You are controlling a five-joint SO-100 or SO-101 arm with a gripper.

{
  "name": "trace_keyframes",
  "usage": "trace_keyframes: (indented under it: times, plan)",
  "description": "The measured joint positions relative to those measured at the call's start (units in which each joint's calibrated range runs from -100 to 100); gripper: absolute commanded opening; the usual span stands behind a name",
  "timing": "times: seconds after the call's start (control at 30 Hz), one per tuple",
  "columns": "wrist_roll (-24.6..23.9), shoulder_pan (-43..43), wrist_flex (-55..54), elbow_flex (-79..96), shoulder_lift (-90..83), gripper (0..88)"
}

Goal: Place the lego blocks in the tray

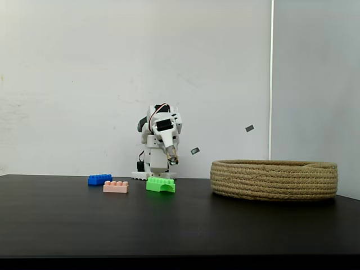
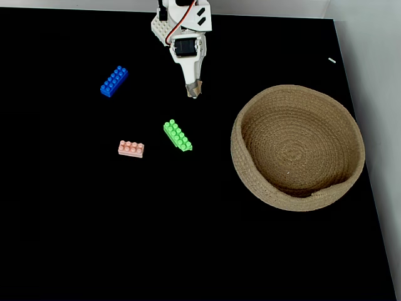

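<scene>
The black table (image 2: 75,238) is lying under everything, and I am taking the coiled rope basket (image 2: 294,100) as my landmark; it is sitting empty at the right in both fixed views. I am holding my white arm (image 2: 183,31) folded left of the basket, my gripper (image 2: 193,93) hanging above the tabletop with its jaws pressed together on nothing. Left of the basket the green brick (image 2: 178,135) is lying nearest, the pink brick (image 2: 131,148) farther off, the blue brick (image 2: 114,81) farthest.
</scene>
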Motion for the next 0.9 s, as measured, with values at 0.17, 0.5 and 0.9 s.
trace_keyframes:
  times: [0.17,0.5,0.9]
  plan:
    - [0.59,-1.63,0.00,0.00,0.00,0.1]
    - [1.42,-1.87,0.00,0.00,0.00,0.1]
    - [1.90,-1.79,0.00,0.00,0.00,0.1]
